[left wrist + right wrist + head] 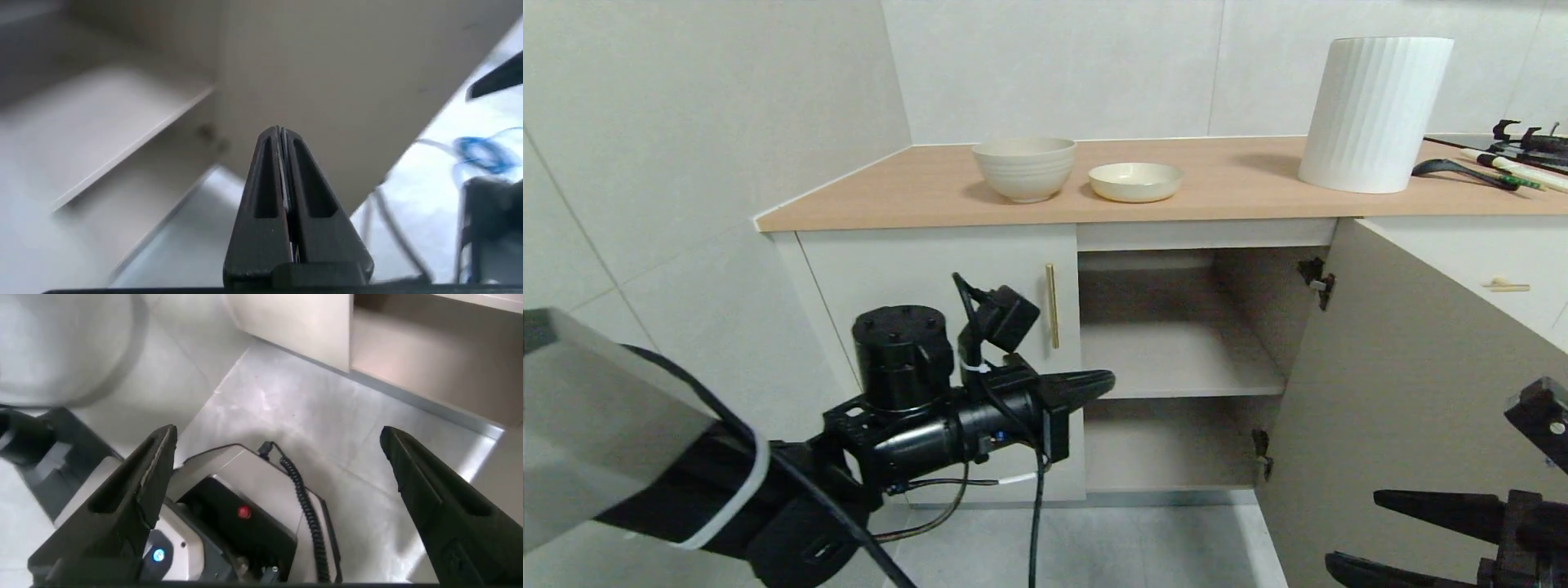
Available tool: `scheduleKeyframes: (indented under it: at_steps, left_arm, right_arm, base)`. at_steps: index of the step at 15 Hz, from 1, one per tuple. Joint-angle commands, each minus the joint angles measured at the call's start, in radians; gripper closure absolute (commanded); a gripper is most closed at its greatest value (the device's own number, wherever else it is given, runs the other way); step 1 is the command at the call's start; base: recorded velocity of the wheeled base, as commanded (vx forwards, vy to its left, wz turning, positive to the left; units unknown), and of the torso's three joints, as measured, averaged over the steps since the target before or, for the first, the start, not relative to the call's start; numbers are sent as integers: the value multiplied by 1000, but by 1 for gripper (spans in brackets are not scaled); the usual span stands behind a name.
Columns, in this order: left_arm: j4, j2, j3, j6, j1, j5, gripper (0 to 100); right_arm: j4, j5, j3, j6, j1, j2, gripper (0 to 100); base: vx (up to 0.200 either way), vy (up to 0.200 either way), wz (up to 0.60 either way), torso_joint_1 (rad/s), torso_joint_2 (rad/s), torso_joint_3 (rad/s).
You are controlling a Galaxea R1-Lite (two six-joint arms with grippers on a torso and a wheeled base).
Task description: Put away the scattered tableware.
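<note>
A deep cream bowl [1024, 167] and a shallow cream dish [1136, 181] stand side by side on the wooden counter [1241, 192]. Below them the cabinet's right door [1388, 392] is swung open, showing a bare shelf [1176, 359]. My left gripper [1104, 384] hangs low in front of the closed left door, fingers pressed together with nothing between them; the left wrist view has this left gripper [280, 139] pointing at the open right door. My right gripper [1356, 531] sits low at the right, open and holding nothing, and in the right wrist view the right gripper [278, 465] is over the floor.
A tall white ribbed container [1372, 114] stands on the counter to the right of the dish. Dark utensils and chopsticks [1503, 167] lie at the far right. A brass handle [1051, 305] marks the closed left door. Tiled walls bound the counter's left and back.
</note>
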Motion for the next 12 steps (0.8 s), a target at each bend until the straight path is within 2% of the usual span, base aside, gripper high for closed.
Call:
scheduleKeyframes:
  at_steps: [1, 3, 4, 6, 7, 8, 10, 12]
  left_arm:
    - [71, -179, 95, 26, 94, 3, 100]
    - [70, -245, 169, 26, 143, 40, 100]
    - [71, -254, 179, 26, 151, 46, 100]
    - [74, -342, 265, 26, 189, 91, 100]
    - [76, -374, 279, 25, 204, 95, 0]
    - [84, -409, 288, 19, 221, 95, 0]
    - [220, -531, 288, 14, 261, 95, 0]
    - [539, -676, 198, 3, 286, 92, 0]
  right_arm:
    - [1, -1, -16, -3, -8, 27, 0]
    - [7, -1, -47, -3, -8, 49, 0]
    - [7, -1, -51, -3, -8, 55, 0]
    - [5, -4, -113, -2, -13, 151, 0]
    - [5, -7, -154, -3, -33, 197, 0]
    - [5, -13, -196, -8, -50, 243, 0]
    - [5, -30, -283, -88, -94, 340, 0]
    - [8, -112, -372, -109, -106, 418, 0]
  base:
    - [0, 0, 0, 0, 0, 0]
    - [0, 0, 0, 0, 0, 0]
    - [0, 0, 0, 0, 0, 0]
    - [0, 0, 0, 0, 0, 0]
    - [0, 0, 0, 0, 0, 0]
    - [0, 0, 0, 0, 0, 0]
    - [0, 0, 0, 0, 0, 0]
    - [0, 0, 0, 0, 0, 0]
